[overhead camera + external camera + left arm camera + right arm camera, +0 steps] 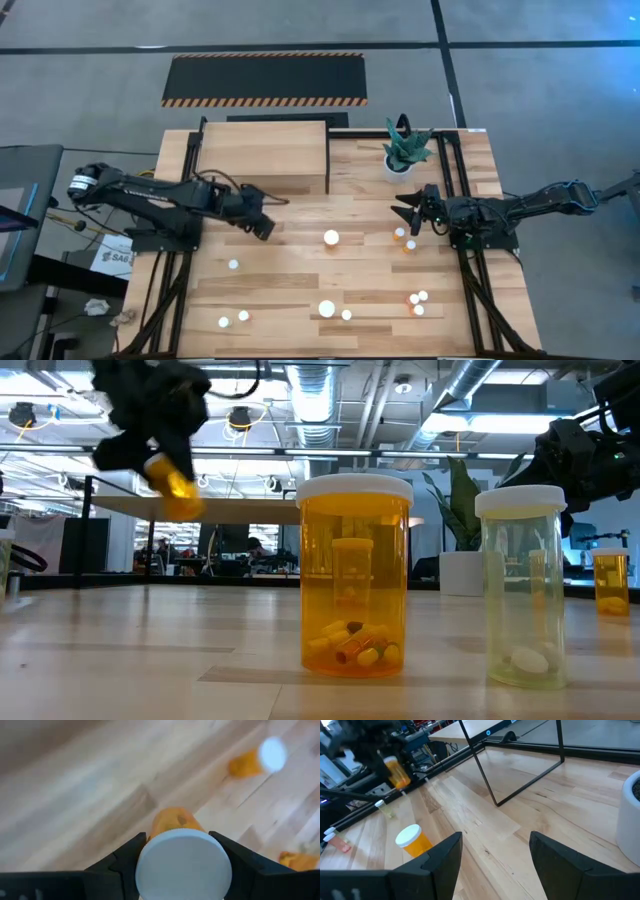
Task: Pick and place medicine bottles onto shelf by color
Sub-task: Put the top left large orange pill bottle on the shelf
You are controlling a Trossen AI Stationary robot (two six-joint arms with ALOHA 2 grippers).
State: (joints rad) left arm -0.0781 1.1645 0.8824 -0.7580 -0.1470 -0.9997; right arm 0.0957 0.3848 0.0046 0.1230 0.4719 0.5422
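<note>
Your left gripper [264,228] holds an orange bottle [172,822] in its jaws, lifted above the bench [290,265], just off the middle of the shelf's [264,150] near edge. Your right gripper [405,214] hangs with jaws open near the right edge, beside the plant pot [400,166]. Other bottles [330,238] lie scattered towards the near edge and mid-bench.

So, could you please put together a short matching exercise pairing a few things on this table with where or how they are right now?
Things:
1. left gripper
2. right gripper
3. potted plant
4. shelf

States:
a. open, holding nothing
b. far edge of the table, left of the plant
c. shut on an orange bottle, lifted off the table
d. white pot beside the right arm

Pairs: 1-c, 2-a, 3-d, 4-b
</note>
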